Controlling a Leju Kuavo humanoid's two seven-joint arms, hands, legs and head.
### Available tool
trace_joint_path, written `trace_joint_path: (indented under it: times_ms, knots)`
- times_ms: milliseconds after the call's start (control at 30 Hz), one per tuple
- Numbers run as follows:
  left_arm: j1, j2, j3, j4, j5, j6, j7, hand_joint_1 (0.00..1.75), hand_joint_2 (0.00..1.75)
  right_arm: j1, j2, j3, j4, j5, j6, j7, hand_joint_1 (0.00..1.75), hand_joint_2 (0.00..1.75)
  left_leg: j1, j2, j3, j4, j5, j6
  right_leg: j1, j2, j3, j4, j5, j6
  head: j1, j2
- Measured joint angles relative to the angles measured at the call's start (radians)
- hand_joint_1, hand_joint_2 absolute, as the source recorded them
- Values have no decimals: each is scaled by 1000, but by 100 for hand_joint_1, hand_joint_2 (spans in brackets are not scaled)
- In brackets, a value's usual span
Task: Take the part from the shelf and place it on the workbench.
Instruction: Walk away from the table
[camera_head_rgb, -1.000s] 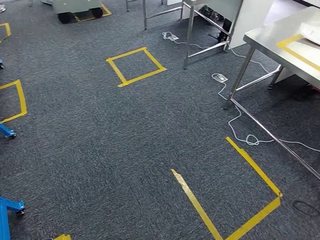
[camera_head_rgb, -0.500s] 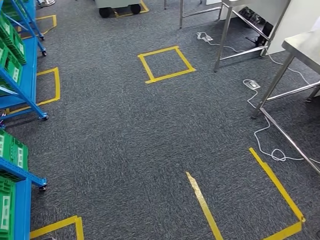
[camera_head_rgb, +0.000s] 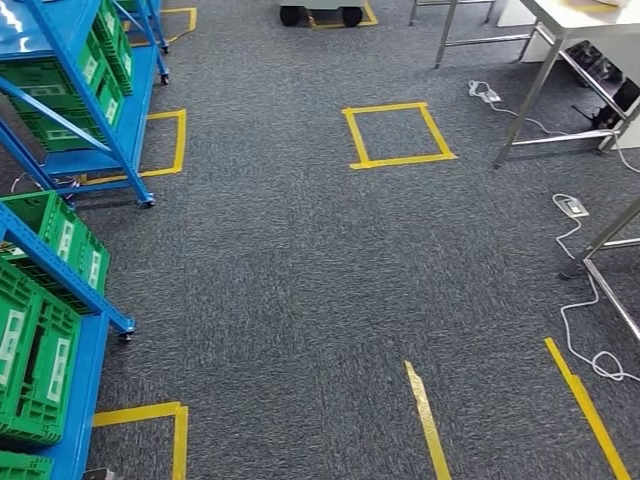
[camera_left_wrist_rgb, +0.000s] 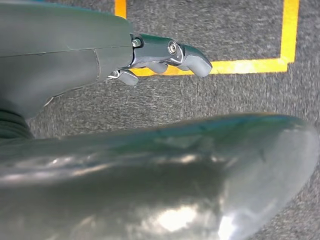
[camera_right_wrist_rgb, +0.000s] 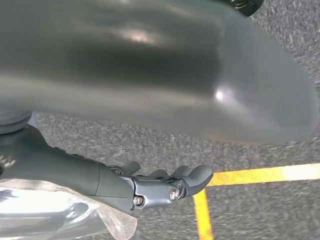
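Two blue shelves (camera_head_rgb: 113, 110), several green crates (camera_head_rgb: 45, 345), two steel tables (camera_head_rgb: 558, 30).

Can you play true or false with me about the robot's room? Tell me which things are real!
1. The crates on the blue shelf are green. True.
2. The floor is shiny white tile. False: it is dark grey carpet.
3. A closed square of yellow tape is stuck on the floor. True.
4. The left robot hand is holding a big red ball. False: it holds nothing and hangs over the carpet.
5. A white cable lies on the floor near the metal table legs. True.
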Motion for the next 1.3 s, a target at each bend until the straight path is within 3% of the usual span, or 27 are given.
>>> trace_joint_path:
  times_ms: [67, 100, 167, 233, 300, 367, 433, 467, 533, 600, 667, 733, 800, 833, 867, 900, 933, 967, 1000, 1033, 1100, 1133, 1167, 1233, 1267, 1300]
  knots:
    - [-1, 2, -6, 0, 2, 1, 0, 0, 0, 1, 0, 0, 0, -1, 0, 0, 0, 0, 0, -29, 4, 3, -5, -7, -6, 40, 51, -136, 82, -2, 1, 0]
    - [-2, 3, -9, 0, 3, 2, 0, 0, 0, 1, 0, 0, 0, -1, -1, 0, 0, 0, 0, -42, 3, 7, -8, -12, -9, 63, 74, -195, 101, -4, 1, 0]
    - [-2, 7, -16, 0, 10, 6, 1, 0, 0, 1, 0, 0, 0, -3, -1, 2, 0, 0, 1, -65, -7, 12, -9, -24, -10, 86, 98, -240, 102, -9, 1, 0]
    - [2, 12, -21, 0, 19, 12, 1, 0, 0, 0, 0, 0, -1, -5, -3, 3, 0, 0, 7, -74, -16, 16, -8, -36, -9, 64, 106, -248, 102, -19, 1, 0]
    - [2, 17, -27, 0, 27, 19, 1, 0, 0, 1, 0, 1, -2, -7, -4, 3, 0, 0, 7, -27, -36, 56, -34, -46, -9, 36, 113, -258, 104, -30, -4, 0]
    - [-2, 21, -36, 0, 34, 24, 1, 0, 0, 5, 0, 1, -2, -8, -4, 3, 0, 0, 7, 33, -92, 170, -91, -55, -6, 1, 120, -262, 101, -38, -8, 0]
    - [-2, 25, -44, 0, 37, 25, 1, 0, 0, 7, 0, 1, -2, -8, -4, 3, 0, 0, 12, 48, -150, 277, -124, -62, -4, -35, 121, -262, 94, -41, -8, 0]
    - [-1, 26, -46, 0, 38, 25, 1, 0, 0, 7, 0, 1, -2, -8, -4, 3, 0, 0, 15, 50, -158, 289, -115, -65, -4, -51, 122, -262, 90, -40, -8, 0]
    - [1, 30, -49, 0, 41, 28, 1, 0, 0, 6, 0, 1, -2, -8, -4, 3, 0, 0, 19, 66, -119, 208, -56, -68, -4, -79, 129, -262, 80, -36, -8, 0]
    - [1, 33, -54, 0, 45, 32, 1, 0, 0, 6, 0, 1, -2, -8, -4, 3, 0, 0, 18, 108, -60, 90, -10, -65, 0, -102, 141, -259, 67, -24, -9, 0]
    - [-1, 34, -61, 0, 49, 35, 1, 0, 0, 5, 0, 1, -3, -9, -4, 3, 0, 0, 12, 126, -39, 44, -7, -51, 5, -122, 150, -258, 56, -11, -6, 0]
    - [2, 37, -64, 0, 51, 36, 1, 0, 0, 0, 0, 3, -3, -9, -5, 3, 0, 0, 9, 105, -41, 40, -8, -33, 2, -134, 160, -260, 51, 0, -3, 0]
    - [6, 40, -64, 0, 54, 40, 1, 0, 0, -5, 0, 6, -3, -10, -5, 2, 0, 0, 10, 86, -37, 35, -8, -19, -3, -92, 150, -226, 25, 8, 0, 0]
    - [4, 41, -66, 0, 56, 42, 1, 0, 0, -5, 0, 7, -3, -10, -6, 1, 0, 0, 11, 75, -34, 33, -9, -13, -5, -59, 124, -175, -1, 10, 3, 0]
    - [3, 41, -68, 0, 58, 43, 1, 0, 0, -4, 0, 7, -2, -10, -6, 0, 0, 0, 10, 65, -32, 33, -11, -8, -5, -29, 87, -103, -31, 9, 6, 0]
    - [1, 42, -71, 0, 60, 45, 1, 0, 0, -2, 0, 7, -2, -10, -6, 0, 0, 0, 8, 51, -30, 33, -14, -3, -4, -14, 43, -24, -58, 8, 6, 0]
    - [0, 42, -74, 0, 62, 46, 1, 0, 0, 1, 0, 6, -1, -9, -6, 0, 0, 0, 6, 37, -26, 33, -18, 0, -3, -8, 2, 38, -69, 5, 7, 0]
    - [0, 42, -77, 0, 63, 47, 2, 0, 0, 2, 0, 6, -1, -9, -6, 0, 0, 0, 4, 21, -20, 33, -22, 2, -1, -5, -25, 66, -58, 2, 7, 0]
    - [0, 43, -79, 0, 65, 49, 2, 0, 0, 3, 0, 6, 0, -9, -6, 0, 0, 0, 3, 5, -12, 33, -27, 3, 1, -1, -33, 52, -23, -3, 6, 0]
    - [1, 43, -81, 0, 67, 50, 2, 0, 0, 3, 0, 6, 0, -9, -7, 0, 0, 0, 2, -10, -2, 33, -33, 3, 3, 8, -23, -2, 28, -9, 6, 0]
    - [-1, 45, -86, 0, 70, 52, 2, 0, 0, 3, -1, 4, 0, -9, -7, -1, 0, 0, 3, -39, 12, 34, -46, -2, 5, 60, 17, -129, 112, -19, 5, 0]
    - [-2, 45, -89, 0, 71, 52, 2, 0, 0, 4, -1, 2, 0, -9, -8, -1, 0, 0, 6, -52, 13, 35, -50, -6, 6, 82, 36, -172, 127, -24, 4, 0]
    - [-2, 46, -91, 1, 71, 52, 2, 0, 0, 4, -1, 1, 0, -8, -8, -1, 0, 0, 9, -64, 10, 35, -52, -12, 7, 95, 48, -194, 125, -29, 4, 0]
    - [0, 47, -94, 1, 72, 54, 3, 0, 0, 2, -1, 0, 0, -8, -9, -2, 0, 0, 13, -86, 3, 33, -53, -26, 7, 78, 66, -217, 109, -37, 3, 0]
    - [1, 48, -96, 1, 73, 55, 3, 0, 0, 0, -1, 0, 0, -7, -9, -2, 0, 0, 12, -77, 2, 36, -57, -32, 6, 65, 73, -229, 106, -41, 3, 0]
    - [1, 49, -96, 1, 75, 57, 3, 0, 0, 0, -1, 1, 0, -8, -9, -3, 0, 0, 10, -55, -5, 52, -68, -36, 4, 50, 83, -241, 104, -43, 1, 0]
